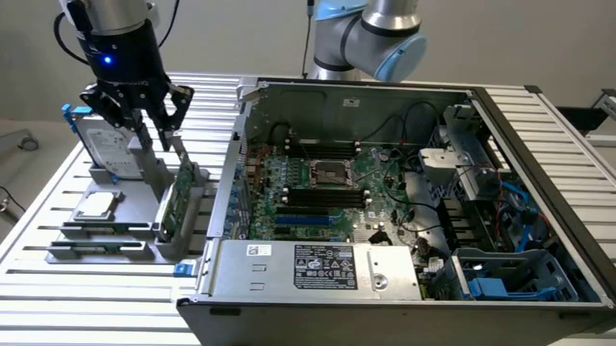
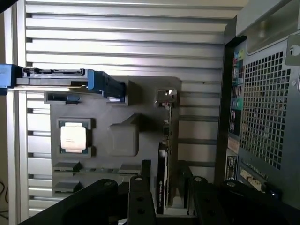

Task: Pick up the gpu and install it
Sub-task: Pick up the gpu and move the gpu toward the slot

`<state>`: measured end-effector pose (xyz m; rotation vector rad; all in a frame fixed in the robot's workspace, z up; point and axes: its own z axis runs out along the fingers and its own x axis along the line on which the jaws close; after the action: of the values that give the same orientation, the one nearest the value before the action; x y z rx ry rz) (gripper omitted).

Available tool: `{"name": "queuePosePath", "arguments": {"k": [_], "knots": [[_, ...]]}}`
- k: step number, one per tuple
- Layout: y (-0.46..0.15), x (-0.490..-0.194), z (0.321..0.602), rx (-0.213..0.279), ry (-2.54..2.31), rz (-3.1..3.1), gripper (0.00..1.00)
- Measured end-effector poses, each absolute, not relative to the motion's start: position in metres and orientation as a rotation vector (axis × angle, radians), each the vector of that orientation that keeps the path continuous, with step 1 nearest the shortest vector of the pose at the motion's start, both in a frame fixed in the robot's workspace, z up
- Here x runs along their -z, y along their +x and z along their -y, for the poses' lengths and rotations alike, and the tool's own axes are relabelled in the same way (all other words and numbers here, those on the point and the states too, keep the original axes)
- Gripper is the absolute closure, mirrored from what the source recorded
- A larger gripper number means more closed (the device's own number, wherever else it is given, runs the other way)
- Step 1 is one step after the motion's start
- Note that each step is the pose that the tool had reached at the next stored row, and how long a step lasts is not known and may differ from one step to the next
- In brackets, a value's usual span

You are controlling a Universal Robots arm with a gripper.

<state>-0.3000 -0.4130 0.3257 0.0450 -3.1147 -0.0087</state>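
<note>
The tool (image 1: 161, 143) stands open, its two fingers (image 2: 140, 197) set apart on either side of the upright gpu's (image 1: 174, 196) top edge, not clamped on it. The arm hangs straight down over the grey holder (image 1: 144, 252) where the gpu stands in its slot. A hard drive (image 1: 101, 140) stands just beside the tool, a processor chip (image 1: 97, 205) lies nearby, and the open computer case (image 1: 539, 144) sits close on the slatted surface (image 1: 58, 288).

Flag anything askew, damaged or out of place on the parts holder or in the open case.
Nothing stands out: the gpu stands upright in the grey holder, the open gripper just above it.
</note>
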Motion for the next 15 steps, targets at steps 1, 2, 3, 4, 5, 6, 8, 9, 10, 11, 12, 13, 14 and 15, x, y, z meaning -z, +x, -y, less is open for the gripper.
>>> {"name": "queuePosePath", "arguments": {"k": [1,2,3,4,5,6,8,9,10,11,12,13,14,15], "knots": [[-0.3,-0.324,0.415,0.009,0.045,3.115,0.64],[-0.3,-0.322,0.417,0.009,0.045,3.115,0.64],[-0.301,-0.32,0.419,0.009,0.045,3.115,0.64],[-0.301,-0.318,0.421,0.009,0.045,3.115,0.64],[-0.301,-0.317,0.422,0.009,0.045,3.115,0.64],[-0.301,-0.315,0.424,0.009,0.045,3.115,0.64],[-0.301,-0.311,0.427,0.009,0.045,3.115,0.64],[-0.302,-0.309,0.428,0.009,0.045,3.115,0.64],[-0.302,-0.308,0.429,0.009,0.045,3.115,0.64],[-0.302,-0.306,0.431,0.009,0.045,3.115,0.64],[-0.302,-0.304,0.432,0.009,0.045,3.115,0.64],[-0.302,-0.302,0.433,0.009,0.045,3.115,0.64],[-0.302,-0.3,0.435,0.009,0.045,3.115,0.64],[-0.302,-0.298,0.436,0.009,0.045,3.115,0.64]]}}
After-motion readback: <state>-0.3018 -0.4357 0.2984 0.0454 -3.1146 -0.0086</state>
